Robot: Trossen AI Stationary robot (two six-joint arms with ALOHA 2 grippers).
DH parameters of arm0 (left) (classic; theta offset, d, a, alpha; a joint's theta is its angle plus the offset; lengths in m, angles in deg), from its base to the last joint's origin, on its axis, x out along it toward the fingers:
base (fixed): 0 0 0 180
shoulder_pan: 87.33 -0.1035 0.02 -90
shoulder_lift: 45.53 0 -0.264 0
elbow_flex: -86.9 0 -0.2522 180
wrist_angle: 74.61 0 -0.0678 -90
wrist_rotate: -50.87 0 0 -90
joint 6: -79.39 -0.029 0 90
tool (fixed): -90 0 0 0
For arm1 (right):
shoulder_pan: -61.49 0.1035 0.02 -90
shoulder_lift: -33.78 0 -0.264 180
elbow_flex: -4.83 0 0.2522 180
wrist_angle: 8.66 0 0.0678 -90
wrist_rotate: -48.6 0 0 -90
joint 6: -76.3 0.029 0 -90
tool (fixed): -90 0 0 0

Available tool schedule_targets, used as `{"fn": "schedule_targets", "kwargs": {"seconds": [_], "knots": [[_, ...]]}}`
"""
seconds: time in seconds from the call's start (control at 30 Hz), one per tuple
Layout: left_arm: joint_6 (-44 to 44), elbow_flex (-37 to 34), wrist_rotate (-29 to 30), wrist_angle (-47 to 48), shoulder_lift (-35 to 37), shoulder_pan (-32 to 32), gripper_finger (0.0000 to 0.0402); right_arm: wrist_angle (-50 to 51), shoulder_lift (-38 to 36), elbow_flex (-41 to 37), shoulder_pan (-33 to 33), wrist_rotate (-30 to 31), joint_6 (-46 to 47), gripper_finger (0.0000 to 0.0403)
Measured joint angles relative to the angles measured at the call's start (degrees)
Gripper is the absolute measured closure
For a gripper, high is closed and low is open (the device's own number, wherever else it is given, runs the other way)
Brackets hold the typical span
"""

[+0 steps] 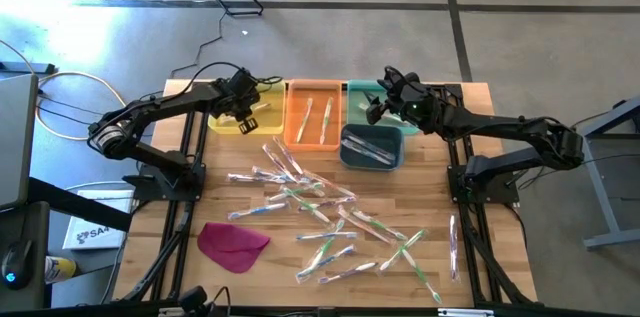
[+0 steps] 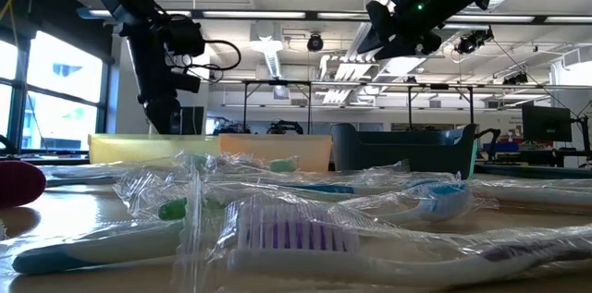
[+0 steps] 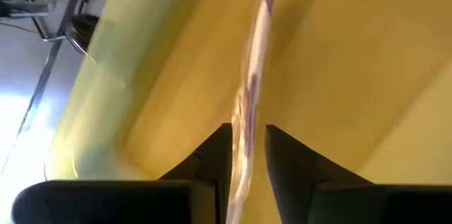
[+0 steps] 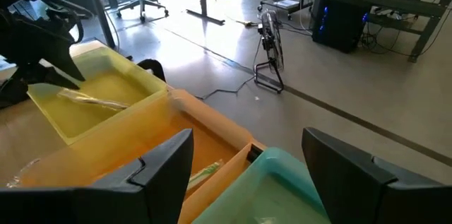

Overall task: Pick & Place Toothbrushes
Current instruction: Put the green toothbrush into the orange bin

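We list: left end effector [image 1: 251, 110] over the yellow bin [image 1: 222, 123] at the tabletop's [image 1: 480, 267] far edge, its fingers [image 3: 212, 164] parted yet flanking a wrapped toothbrush [image 3: 253, 75]; contact unclear, its lower end hidden. Right end effector [image 1: 377, 107] spread wide, empty, above the teal bin [image 1: 357, 90]. Loose toothbrushes [image 1: 330, 222] litter the tabletop's middle; the nearest blur together in the low view.

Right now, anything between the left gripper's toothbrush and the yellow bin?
Nothing visible. The left gripper is over the yellow bin, its fingers either side of a wrapped toothbrush that lies directly on the bin's bare floor. The right gripper hangs open over the teal bin, apart.
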Motion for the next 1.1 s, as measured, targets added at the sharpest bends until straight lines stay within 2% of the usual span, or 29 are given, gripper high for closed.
{"fn": "schedule_targets", "kwargs": {"seconds": [0.13, 0.33, 0.57, 0.73, 1.1], "knots": [[0.60, 0.00, -2.90, -3.35, 0.00, 0.00, 0.0338, 0.00, 0.00, 0.00, 0.00, 0.00, -0.01, 0.0144], [0.61, 0.00, -9.60, -6.61, 0.06, 0.00, 0.0395, 0.01, 0.00, 0.00, 0.11, -0.23, -0.03, 0.0144], [0.63, 0.00, -16.42, -6.47, 0.09, 0.00, 0.0400, 0.04, 0.00, 0.00, 1.33, -3.00, -0.43, 0.0145], [1.06, 0.00, -23.68, -6.31, 1.23, 0.15, 0.0401, 0.07, 0.00, 0.00, 2.90, -3.02, -1.10, 0.0167], [1.01, -0.02, -24.01, -3.03, 13.14, 7.18, 0.0401, 0.43, 0.00, 0.00, 3.97, -3.02, -1.98, 0.0229]]}}
